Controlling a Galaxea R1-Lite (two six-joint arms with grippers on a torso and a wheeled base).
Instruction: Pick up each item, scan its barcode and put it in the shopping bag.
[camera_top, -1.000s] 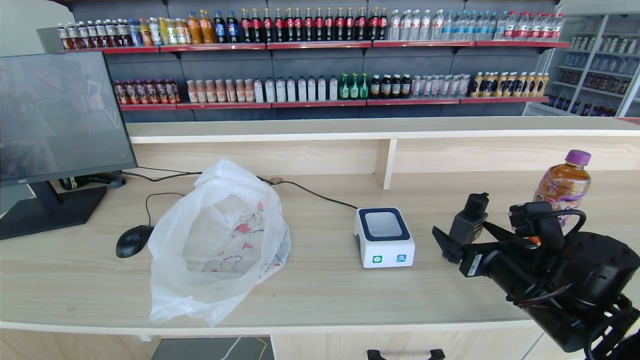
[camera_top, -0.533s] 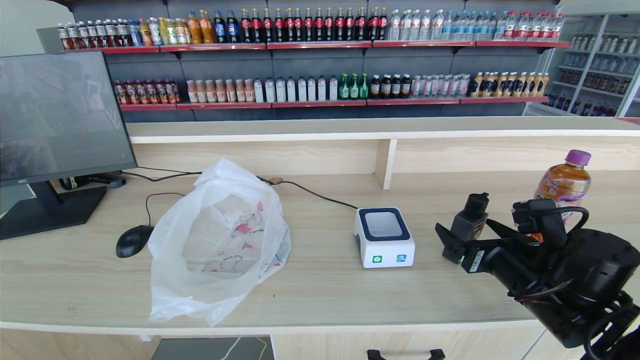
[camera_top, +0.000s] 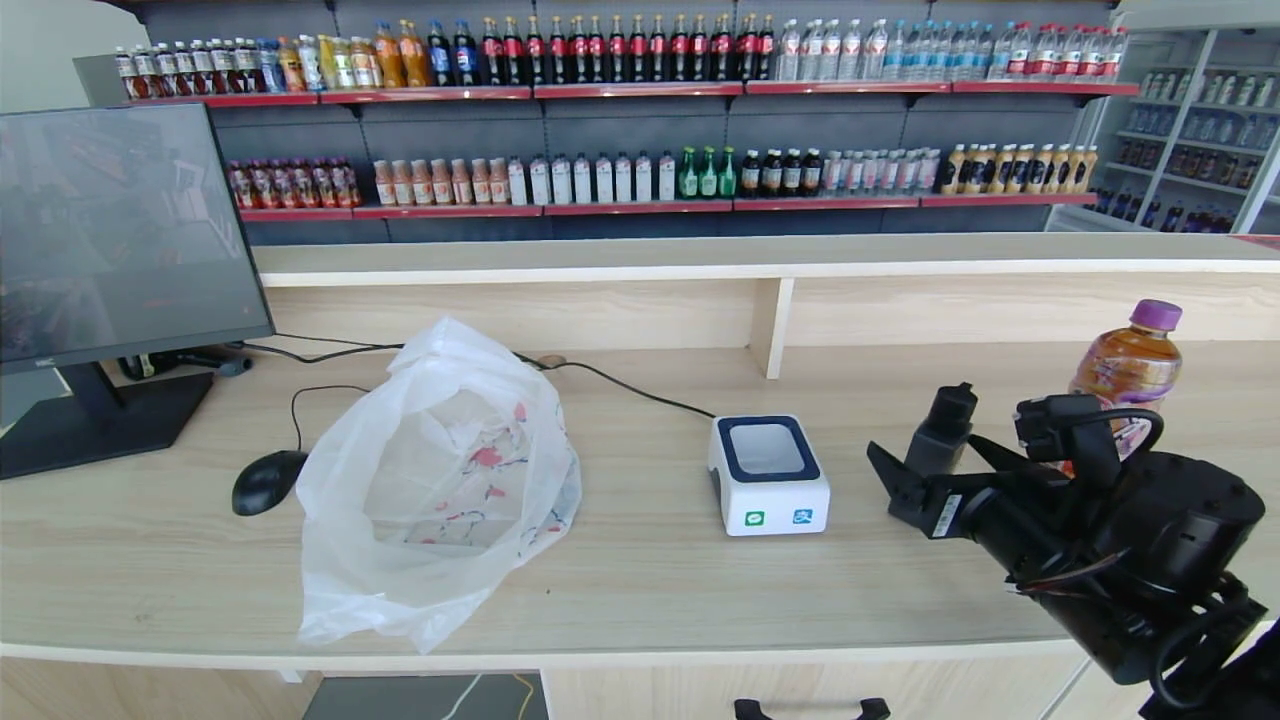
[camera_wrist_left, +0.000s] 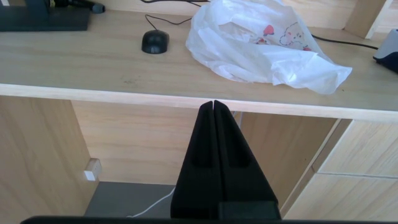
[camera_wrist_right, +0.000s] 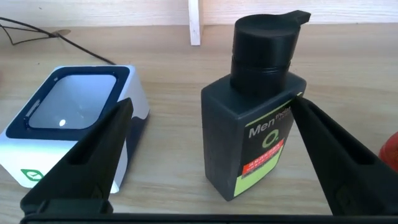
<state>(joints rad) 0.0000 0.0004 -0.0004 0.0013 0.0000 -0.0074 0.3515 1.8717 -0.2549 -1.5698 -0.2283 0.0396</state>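
A black pump bottle (camera_wrist_right: 255, 130) with a green and red label stands upright on the counter, right of the white barcode scanner (camera_top: 768, 487). My right gripper (camera_wrist_right: 211, 104) is open around it, one finger on each side and neither touching; in the head view the gripper (camera_top: 935, 462) hides the lower part of the bottle (camera_top: 948, 415). An orange drink bottle (camera_top: 1128, 368) with a purple cap stands behind the right arm. The white plastic shopping bag (camera_top: 440, 480) lies open left of the scanner. My left gripper (camera_wrist_left: 214, 109) is shut and empty, below the counter's front edge.
A monitor (camera_top: 120, 240) on a black stand is at the far left, with a black mouse (camera_top: 268, 481) and cables beside the bag. A raised wooden ledge (camera_top: 760, 255) runs along the back of the counter. Bare counter (camera_top: 650, 580) lies in front of the scanner.
The right arm has crept slightly forward, so its fingers now cover more of the black bottle. Bag, scanner and drink bottle have not moved.
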